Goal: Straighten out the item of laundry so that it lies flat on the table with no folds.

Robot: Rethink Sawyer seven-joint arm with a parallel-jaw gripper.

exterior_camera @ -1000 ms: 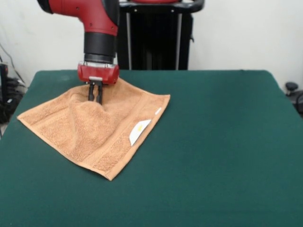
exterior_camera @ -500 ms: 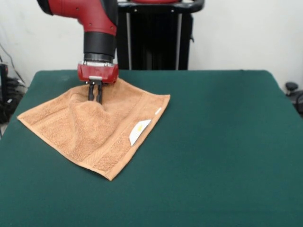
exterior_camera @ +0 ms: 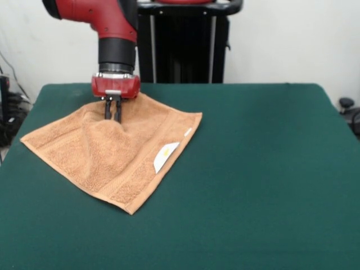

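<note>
The item of laundry (exterior_camera: 112,154) is an orange-tan towel spread on the left half of the green table (exterior_camera: 259,169). Its white label (exterior_camera: 165,156) lies near the right edge. A raised wrinkle runs up the towel's middle to its far part. There my gripper (exterior_camera: 113,119) stands tilted, shut on a pinch of the cloth, with its black fingers (exterior_camera: 108,110) close together. The red wrist sits just above the towel's far edge. The towel's near corner points toward the table's front.
A black stand rises behind the table's far edge. Dark cables and gear sit off the table at the left, and a black object sits off the right edge.
The gripper has not moved, still holding the pinched cloth; the towel lies as before.
</note>
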